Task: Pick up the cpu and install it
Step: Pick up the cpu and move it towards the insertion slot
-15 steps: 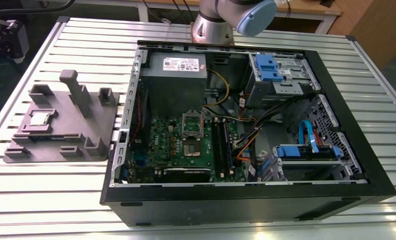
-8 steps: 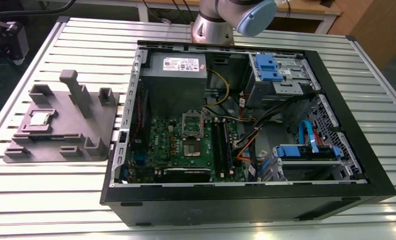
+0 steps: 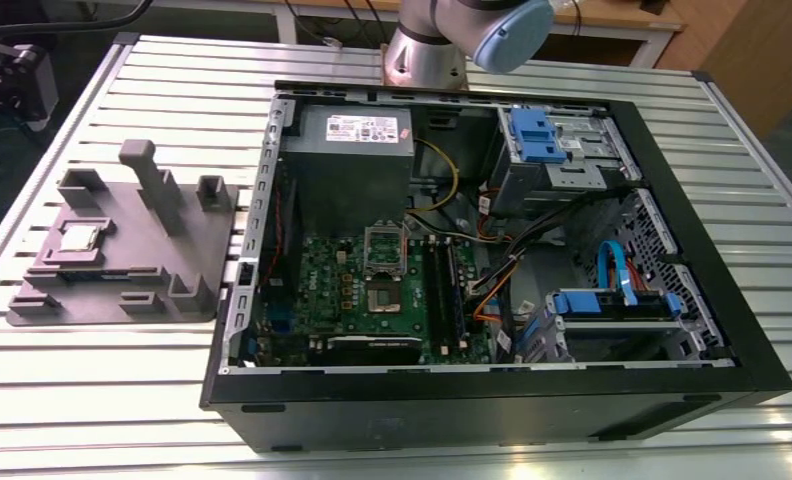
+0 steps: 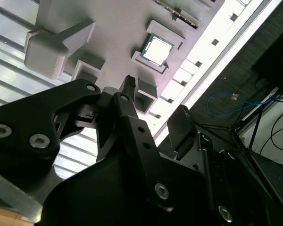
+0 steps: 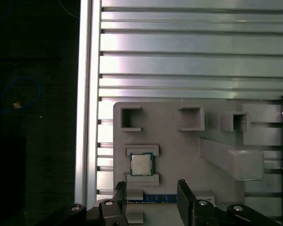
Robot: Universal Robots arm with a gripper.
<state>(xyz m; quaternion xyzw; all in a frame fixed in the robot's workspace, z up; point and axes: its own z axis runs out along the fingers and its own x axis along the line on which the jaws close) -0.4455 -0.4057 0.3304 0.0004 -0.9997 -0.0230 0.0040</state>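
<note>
Gripper [image 5: 151, 188] is hovering above the grey fixture [image 5: 179, 150], fingers apart and empty, with the cpu [image 5: 141, 164] lying flat in its pocket just ahead of the fingertips, on the exterior view's left of the computer case [image 3: 503, 410].

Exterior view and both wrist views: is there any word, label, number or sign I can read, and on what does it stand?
No text can be read.
On the power supply, exterior view: the white label carries print too small to read.
On the cpu, first wrist view: no legible marking.
On the motherboard, exterior view: any print is too small to tell.
</note>
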